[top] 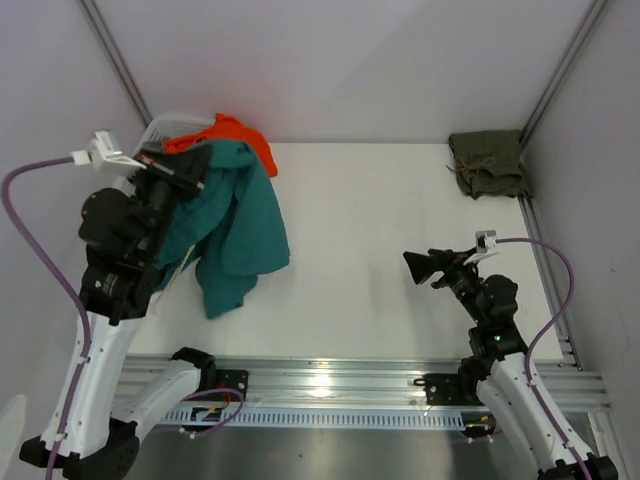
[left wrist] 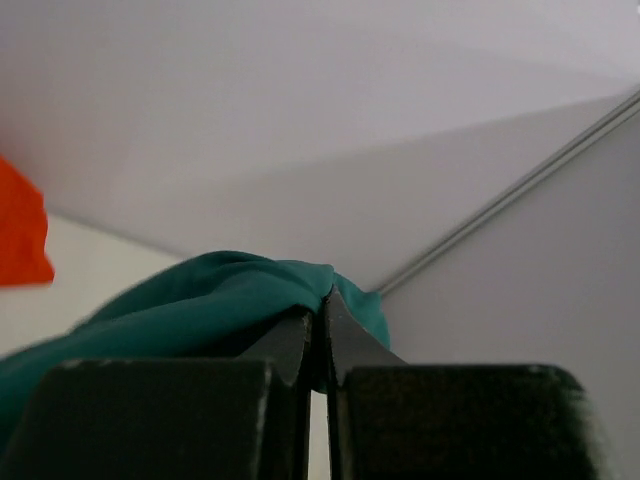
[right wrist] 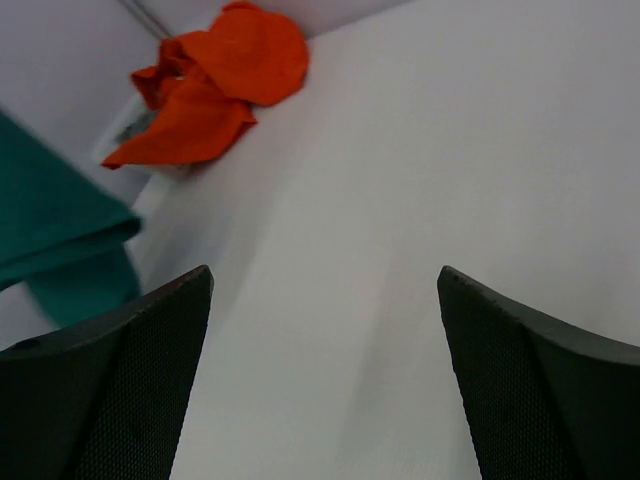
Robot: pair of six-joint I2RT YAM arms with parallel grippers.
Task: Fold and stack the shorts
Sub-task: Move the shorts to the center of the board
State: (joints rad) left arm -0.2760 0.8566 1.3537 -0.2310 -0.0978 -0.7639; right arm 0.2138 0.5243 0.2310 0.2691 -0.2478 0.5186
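1. Closest to the lens, at the bottom centre of the left wrist view: left gripper, black fingers pressed together and clamped on a fold of the teal-green shorts, cloth bunched over the tips and trailing to the lower left.
2. From the top view: left arm rising from the lower left corner, white link up the left edge, black forearm bent toward the upper left, left gripper held high beside a white basket.
3. Teal-green shorts hanging from that grip in a long drape, upper part off the table, lower end at left-centre of the frame, whether touching the surface or not, cannot tell.
4. Orange cloth slumped over the basket rim just behind the teal fabric, at upper left; same cloth as an orange patch at the left edge of the left wrist view.
5. Right arm short and folded at the lower right, elbow near its base, right gripper at right-centre, well above bare table, pointing toward the left of the frame.
6. In the right wrist view: right gripper with fingers wide apart, nothing between them, white table beyond; orange cloth at upper left, teal-green shorts at the left edge.
7. Olive-green shorts in a folded bundle at the upper right corner of the table, well apart from both grippers.
8. Purple cable looping off the left wrist along the left edge.
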